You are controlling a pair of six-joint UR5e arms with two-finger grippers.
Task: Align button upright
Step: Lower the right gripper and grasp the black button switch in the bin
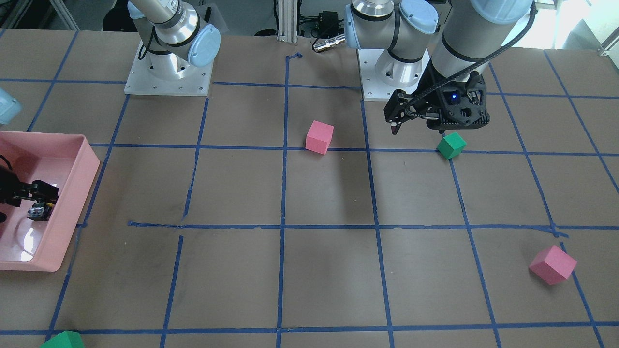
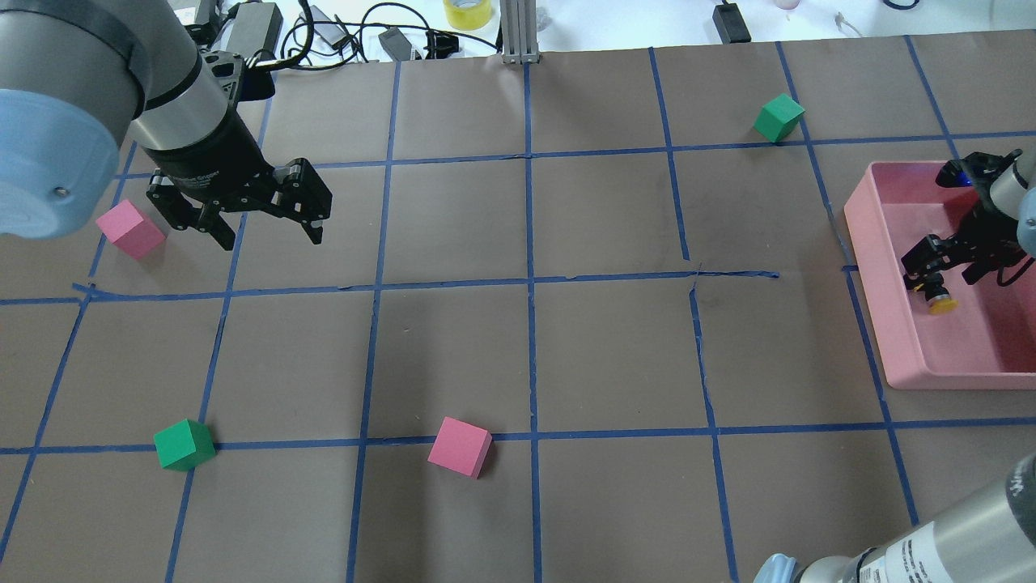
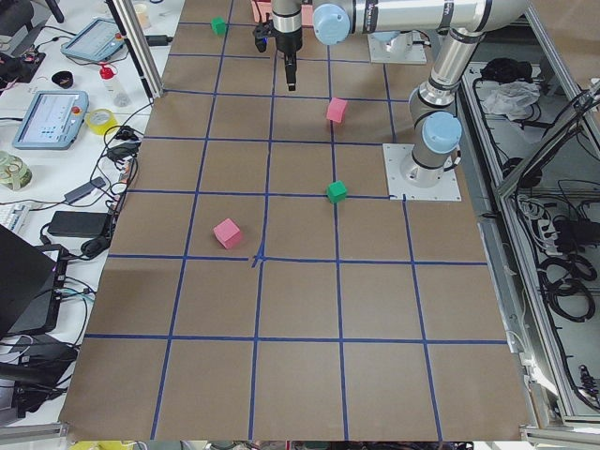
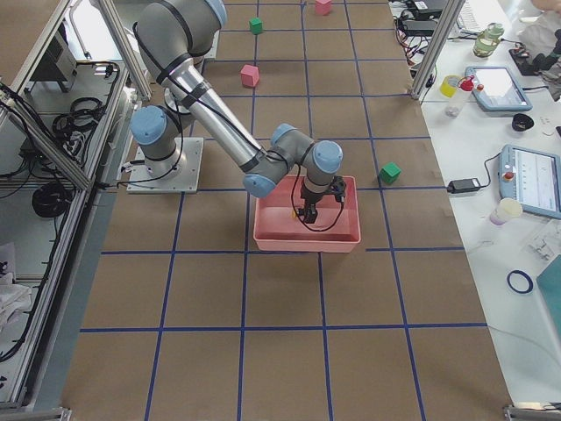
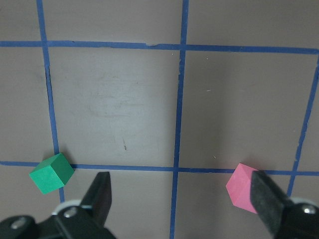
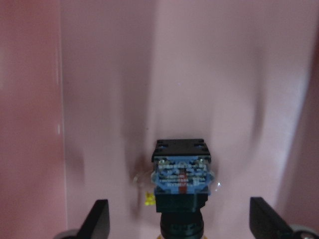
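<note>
The table (image 2: 615,348) is covered in brown paper marked off in squares with blue tape (image 2: 530,279). The left arm (image 2: 170,105) reaches out over its own half. The right arm (image 4: 219,123) stretches across to a pink bin (image 2: 955,379) that sits at the table's right end.

The left gripper (image 2: 271,240) hangs above the table with its jaws spread wide and nothing between them. From its wrist camera there is bare paper and tape between the fingers, and a pink cube on the table beside the right one.

The right gripper (image 6: 179,200) is down inside the bin, pointing at the floor. Its jaws are also wide apart, and neither finger touches anything.

Four foam cubes are scattered about. A pink cube (image 2: 460,446) and a green cube (image 2: 184,444) sit on the robot's side, each on a tape line. A second pink cube (image 2: 129,229) lies farther out on the left. A second green cube (image 2: 779,117) is toward the far edge, near the bin but outside it.

The button (image 6: 180,179) is inside the bin, midway between the right gripper's fingers and well apart from both. It looks to be lying on its side on the bin floor, not standing on its base. The overhead view shows its yellow cap at the end nearer the robot.
</note>
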